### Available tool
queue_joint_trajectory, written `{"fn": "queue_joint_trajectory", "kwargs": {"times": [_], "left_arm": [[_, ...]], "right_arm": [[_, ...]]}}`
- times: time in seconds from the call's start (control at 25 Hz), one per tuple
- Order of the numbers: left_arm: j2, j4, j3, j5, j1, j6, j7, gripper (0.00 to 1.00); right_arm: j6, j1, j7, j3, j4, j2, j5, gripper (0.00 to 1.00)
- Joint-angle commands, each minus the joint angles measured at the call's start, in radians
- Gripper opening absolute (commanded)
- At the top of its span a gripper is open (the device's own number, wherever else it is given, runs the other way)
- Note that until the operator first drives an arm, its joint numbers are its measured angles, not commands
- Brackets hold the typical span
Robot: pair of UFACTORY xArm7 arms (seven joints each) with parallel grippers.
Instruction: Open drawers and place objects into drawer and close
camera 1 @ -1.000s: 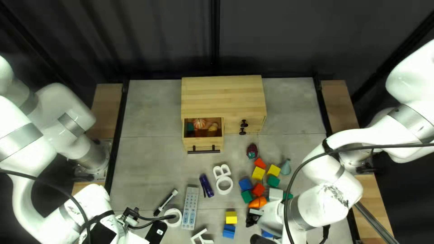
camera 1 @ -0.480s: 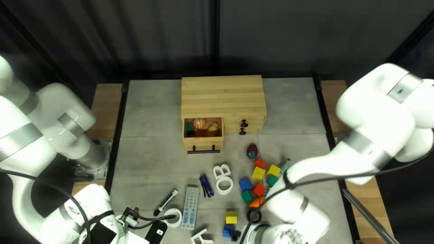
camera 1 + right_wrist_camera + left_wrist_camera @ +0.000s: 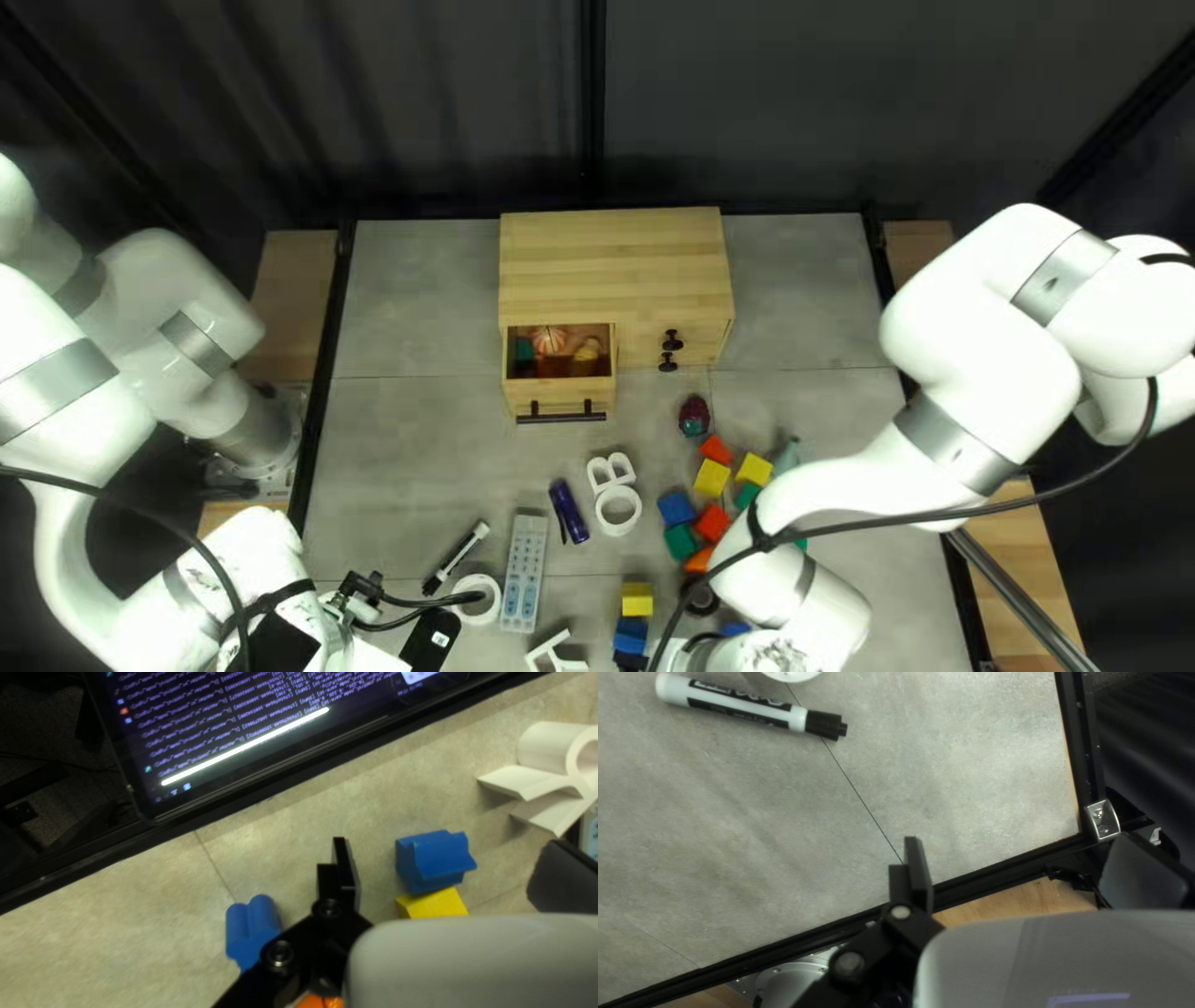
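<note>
Pale wood makes up the cabinet (image 3: 610, 268), well apart from both grippers, toward the table's far edge. A lit screen (image 3: 249, 734) lies ahead of the right gripper (image 3: 630, 661). The drawer (image 3: 560, 398) stands pulled out of the cabinet, well beyond both grippers; inside are a striped orange-and-white piece (image 3: 549, 339) and a teal block (image 3: 524, 350). The right gripper is released, fingers spread wide, grasping nothing. The left gripper (image 3: 364, 653) is likewise released and wide apart, with only bare table between its fingers. Between the two grippers lies a pale blue remote (image 3: 524, 573). A black-and-white marker (image 3: 747, 703) lies ahead of the left gripper, off to one side. A blue block (image 3: 433, 858) and a yellow block (image 3: 431, 905), touching, sit on the table between the right gripper's fingers. Another, rounded blue piece (image 3: 251, 927) lies just outside that spread.
</note>
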Motion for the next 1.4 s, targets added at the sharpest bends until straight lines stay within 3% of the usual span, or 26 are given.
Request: {"fn": "queue_joint_trajectory", "kwargs": {"times": [0.04,0.48,0.92,0.96,1.0,1.04,1.08,1.4], "left_arm": [[0.000,0.000,0.000,0.000,0.000,0.000,0.000,1.00],[0.000,0.000,0.000,0.000,0.000,0.000,0.000,1.00],[0.000,0.000,0.000,0.000,0.000,0.000,0.000,1.00],[0.000,0.000,0.000,0.000,0.000,0.000,0.000,1.00],[0.000,0.000,0.000,0.000,0.000,0.000,0.000,1.00],[0.000,0.000,0.000,0.000,0.000,0.000,0.000,1.00],[0.000,0.000,0.000,0.000,0.000,0.000,0.000,1.00],[0.000,0.000,0.000,0.000,0.000,0.000,0.000,1.00]], "right_arm": [[-0.022,-0.017,-0.020,-0.004,-0.011,0.009,-0.003,1.00],[-0.056,-0.088,-0.104,0.019,0.002,0.063,0.048,1.00],[-0.085,-0.117,-0.142,0.024,0.004,0.096,0.057,1.00],[-0.092,-0.121,-0.145,0.024,-0.003,0.096,0.056,0.93],[-0.096,-0.123,-0.146,0.024,-0.007,0.095,0.055,0.68],[-0.099,-0.124,-0.147,0.022,-0.008,0.095,0.053,0.13],[-0.099,-0.124,-0.147,0.021,-0.008,0.095,0.052,0.03],[-0.082,-0.121,-0.139,0.016,0.001,0.057,0.045,0.03]]}}
